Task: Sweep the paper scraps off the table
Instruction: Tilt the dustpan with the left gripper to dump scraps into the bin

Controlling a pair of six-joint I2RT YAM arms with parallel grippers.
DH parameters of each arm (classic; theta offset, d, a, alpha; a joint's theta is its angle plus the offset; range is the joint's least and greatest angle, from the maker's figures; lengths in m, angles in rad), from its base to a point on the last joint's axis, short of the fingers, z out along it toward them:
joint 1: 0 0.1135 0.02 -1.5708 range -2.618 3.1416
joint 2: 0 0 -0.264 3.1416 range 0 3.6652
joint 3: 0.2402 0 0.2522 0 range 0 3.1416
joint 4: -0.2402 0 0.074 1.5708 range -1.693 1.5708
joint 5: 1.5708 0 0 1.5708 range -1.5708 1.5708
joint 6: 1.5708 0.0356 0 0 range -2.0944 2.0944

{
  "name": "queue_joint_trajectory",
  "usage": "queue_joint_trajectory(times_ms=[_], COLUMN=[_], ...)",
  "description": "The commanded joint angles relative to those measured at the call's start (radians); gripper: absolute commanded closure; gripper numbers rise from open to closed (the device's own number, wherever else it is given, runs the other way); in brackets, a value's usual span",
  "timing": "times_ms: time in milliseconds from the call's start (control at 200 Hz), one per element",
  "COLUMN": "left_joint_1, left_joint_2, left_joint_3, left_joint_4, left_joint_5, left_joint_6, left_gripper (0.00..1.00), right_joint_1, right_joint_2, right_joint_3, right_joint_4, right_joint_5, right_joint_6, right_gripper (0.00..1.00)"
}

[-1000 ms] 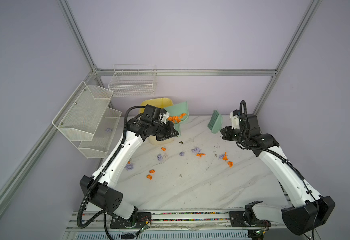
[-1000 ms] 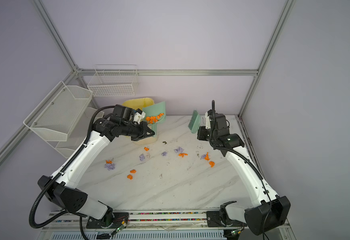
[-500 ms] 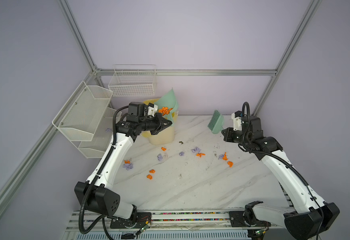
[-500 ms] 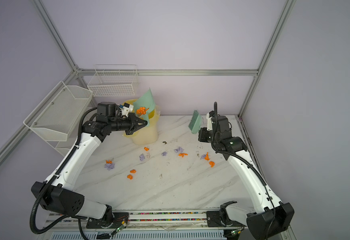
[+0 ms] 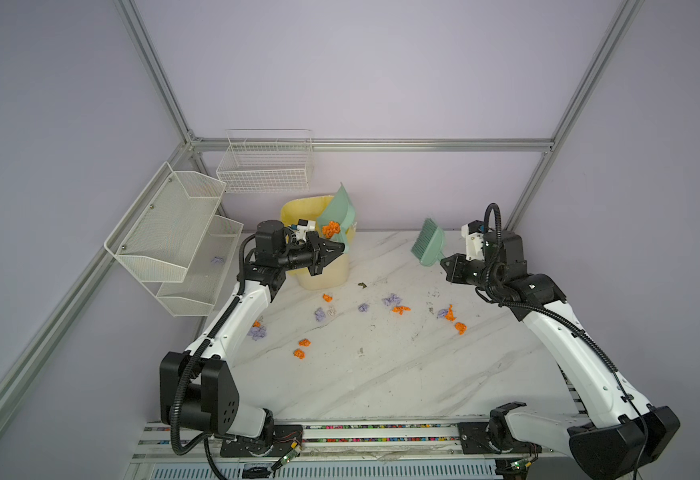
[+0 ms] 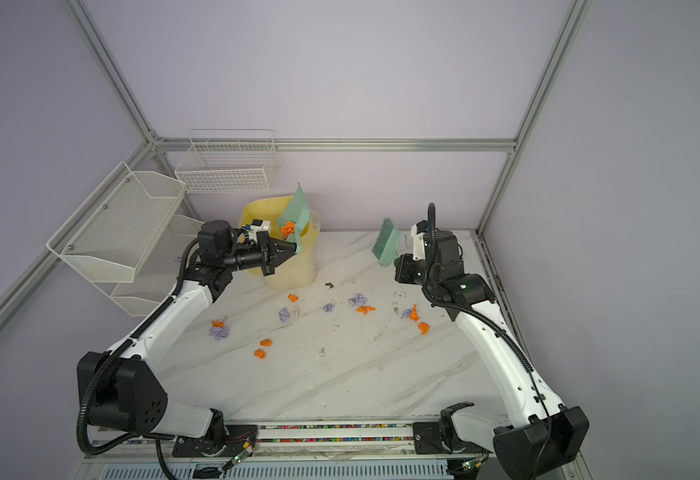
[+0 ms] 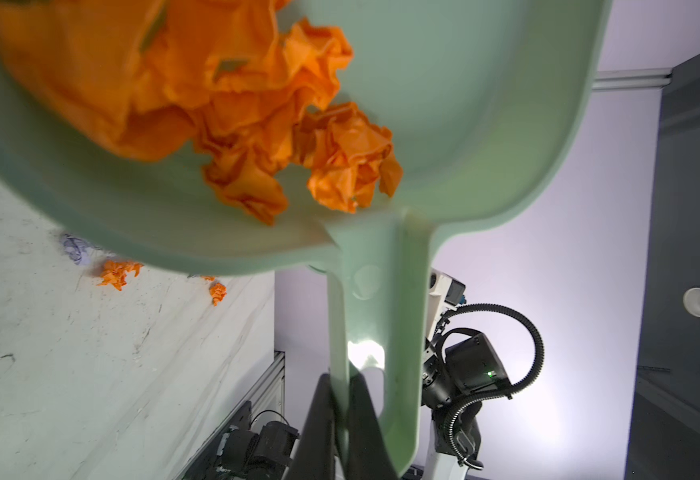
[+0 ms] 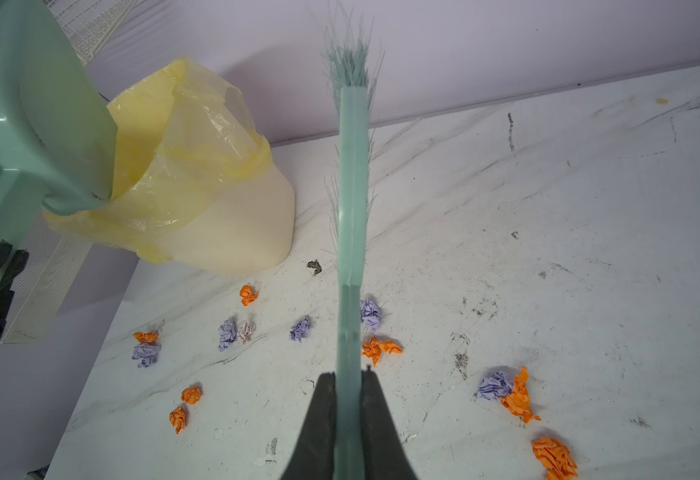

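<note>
- Currently, the left gripper (image 7: 340, 388) is clamped on the handle of the green dustpan (image 7: 464, 124), with one dark finger on each side of the handle's edge.
- The dustpan is tipped steeply, lip upward, over the mouth of the yellow-lined bin (image 5: 323, 274). Orange paper scraps (image 7: 256, 104) are bunched at the pan's back wall, next to the handle joint.
- In the right wrist view, the pan's lower end sits at the liner rim. Whether it touches the rim cannot be told.
- The bin stands at the rear left of the table (image 5: 381, 374), close to the back wall and beside the mesh shelves (image 5: 173, 232).
- The right gripper (image 8: 348, 382) is closed on the handle of the brush (image 8: 352, 187). The brush is held off the tabletop with its bristles pointing up toward the back wall, near the rear right corner.
- Loose orange and lilac scraps lie in a band across the middle of the table:
  - one cluster is just beside the left arm, near the left edge;
  - two orange wads are near the right arm.
- One lilac scrap lies in the lower mesh shelf.
- Open marble runs from this band to the front edge, and between the bin and the brush.
</note>
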State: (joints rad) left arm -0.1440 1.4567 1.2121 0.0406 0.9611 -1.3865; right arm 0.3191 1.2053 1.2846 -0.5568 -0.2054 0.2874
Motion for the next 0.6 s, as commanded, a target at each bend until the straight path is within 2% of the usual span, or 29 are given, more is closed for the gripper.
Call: queue_joint_trajectory(times_ms=[0, 70, 230, 355, 415, 595], left_joint_1=[0.033, 0.046, 0.060, 0.060, 0.060, 0.060], left_joint_2=[-0.004, 0.018, 0.101, 0.172, 0.195, 0.213], left_joint_3=[-0.053, -0.075, -0.122, -0.164, -0.185, -0.242], left_joint_4=[0.314, 0.485, 0.929, 1.238, 1.325, 1.454], left_joint_5=[0.072, 0.086, 0.074, 0.027, 0.018, -0.034], left_joint_6=[-0.182, -0.293, -0.633, -0.837, -0.894, -0.959], left_gripper=[1.00, 1.00, 1.00, 1.00, 1.00, 1.00], right_joint_1=[-0.005, -0.005, -0.005, -0.005, -0.005, -0.005], right_joint_2=[-0.022, -0.035, -0.042, -0.050, -0.046, -0.043], right_joint_3=[0.018, 0.012, 0.011, 0.004, 0.009, 0.013], right_joint_4=[0.033, 0.038, 0.032, 0.034, 0.028, 0.028], right_joint_5=[-0.019, -0.020, -0.018, -0.014, -0.011, -0.011], right_joint_6=[0.017, 0.017, 0.023, 0.022, 0.024, 0.027], right_gripper=[1.00, 1.00, 1.00, 1.00, 1.00, 1.00])
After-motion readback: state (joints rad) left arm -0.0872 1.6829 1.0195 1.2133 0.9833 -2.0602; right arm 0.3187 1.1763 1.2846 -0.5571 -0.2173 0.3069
